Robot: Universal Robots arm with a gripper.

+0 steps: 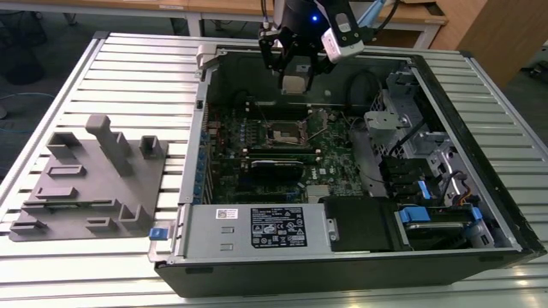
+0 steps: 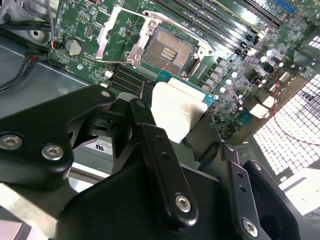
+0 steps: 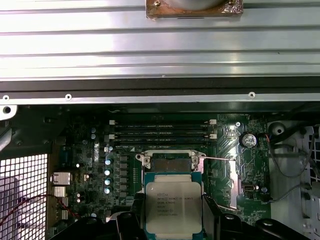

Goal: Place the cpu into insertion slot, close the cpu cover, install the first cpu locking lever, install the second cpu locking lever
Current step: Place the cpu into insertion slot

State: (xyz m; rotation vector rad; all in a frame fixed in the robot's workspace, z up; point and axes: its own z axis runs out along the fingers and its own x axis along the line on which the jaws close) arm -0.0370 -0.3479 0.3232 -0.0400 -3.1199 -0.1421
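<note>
My gripper (image 1: 294, 82) hangs over the back of the open computer case, shut on the cpu (image 1: 294, 85). In both wrist views the cpu (image 2: 176, 112) (image 3: 173, 205) shows its dull silver top with a green edge, clamped between black fingers (image 3: 131, 222). It is held in the air, apart from the board. The insertion slot (image 2: 167, 52) (image 3: 170, 164) (image 1: 285, 131) lies open below it, dark with a silvery rim. In the second wrist view the cpu cover (image 2: 116, 36) is flipped back beside the slot. A thin metal lever (image 3: 220, 158) sticks out sideways from the socket.
Long black memory slots (image 3: 160, 130) run beside the socket. In the exterior view, the case holds a power supply (image 1: 256, 228) at the front and drive bays (image 1: 428, 186) on the right. A grey fixture block (image 1: 94, 179) stands on the slatted table (image 1: 145, 58) at the left.
</note>
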